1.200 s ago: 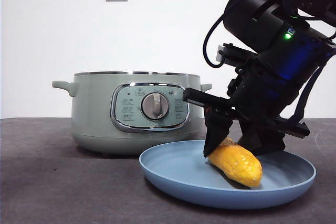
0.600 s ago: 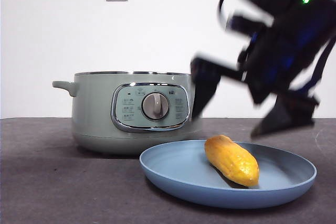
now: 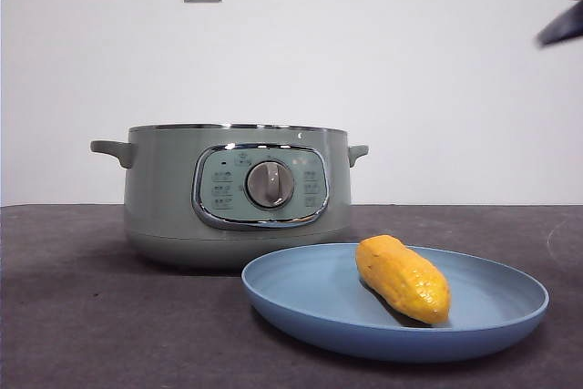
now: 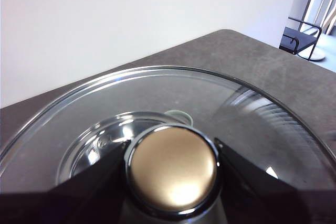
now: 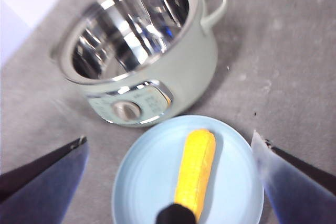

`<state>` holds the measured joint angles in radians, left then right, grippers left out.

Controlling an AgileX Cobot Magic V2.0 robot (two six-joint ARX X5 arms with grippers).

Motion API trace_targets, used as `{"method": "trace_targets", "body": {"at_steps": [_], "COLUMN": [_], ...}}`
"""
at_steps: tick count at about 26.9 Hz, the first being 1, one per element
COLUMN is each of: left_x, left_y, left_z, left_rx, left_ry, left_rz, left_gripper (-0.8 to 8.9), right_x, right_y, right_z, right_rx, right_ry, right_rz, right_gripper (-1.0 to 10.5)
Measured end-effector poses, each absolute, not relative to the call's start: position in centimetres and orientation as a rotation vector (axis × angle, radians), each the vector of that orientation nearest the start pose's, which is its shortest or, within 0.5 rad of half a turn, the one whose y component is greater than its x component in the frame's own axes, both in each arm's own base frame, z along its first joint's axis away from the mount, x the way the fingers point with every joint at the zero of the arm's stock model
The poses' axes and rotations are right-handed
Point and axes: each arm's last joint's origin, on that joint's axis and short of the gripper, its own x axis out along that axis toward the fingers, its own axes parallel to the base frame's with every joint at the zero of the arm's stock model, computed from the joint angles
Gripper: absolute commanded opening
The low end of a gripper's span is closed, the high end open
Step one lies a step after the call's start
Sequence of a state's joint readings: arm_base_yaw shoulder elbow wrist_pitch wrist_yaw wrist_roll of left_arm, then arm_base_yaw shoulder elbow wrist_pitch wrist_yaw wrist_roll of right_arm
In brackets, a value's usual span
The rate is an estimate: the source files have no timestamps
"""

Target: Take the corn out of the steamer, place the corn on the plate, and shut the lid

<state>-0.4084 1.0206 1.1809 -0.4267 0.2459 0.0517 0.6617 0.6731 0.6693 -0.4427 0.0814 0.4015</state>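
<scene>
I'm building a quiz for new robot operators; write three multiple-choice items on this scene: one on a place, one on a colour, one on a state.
1. Where does the stubby yellow-orange corn cob lie?
A. in the pot
B. on the shallow light-blue plate
C. on the bare table

2. What colour is the round electric steamer pot?
A. pale sage-green
B. red
C. black

3. What state is the steamer in?
A. lid on
B. tipped over
C. open, upright

Answers:
1 B: the cob rests inside the plate's rim.
2 A: its wall is sage-green.
3 C: the right wrist view looks into its bare metal bowl, while the left gripper holds the domed glass lid by its knob.
</scene>
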Motion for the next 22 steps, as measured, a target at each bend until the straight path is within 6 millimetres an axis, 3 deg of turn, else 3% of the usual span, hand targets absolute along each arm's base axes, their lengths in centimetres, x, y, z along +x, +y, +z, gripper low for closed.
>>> {"method": "trace_targets", "body": {"at_steps": [6,12,17,22], "left_x": [24.7,29.0,31.5,32.9], "left_y": [-11.4,-13.3,-14.4,-15.0], "left_z": [37.5,34.1,31.2,29.7], "left_rx": [0.072,0.079,0.097,0.097], "left_ry": [0.248,0.288,0.326,0.317], "left_rz": [-0.650,-0.652,-0.649,-0.650], "left_gripper": [-0.09,-0.09,-0.09,-0.09], "right_x": [8.8,8.1,8.1,8.1], "right_y": [6.6,6.0,6.0,6.0], "right_z": [29.1,28.5,28.4,28.4], "right_rx": [0.230,0.204,0.196,0.196], "right_ry": [0.500,0.563,0.581,0.581], "right_rz": [0.483,0.469,0.465,0.465], "right_gripper": [5.7,5.7,5.7,5.7]}}
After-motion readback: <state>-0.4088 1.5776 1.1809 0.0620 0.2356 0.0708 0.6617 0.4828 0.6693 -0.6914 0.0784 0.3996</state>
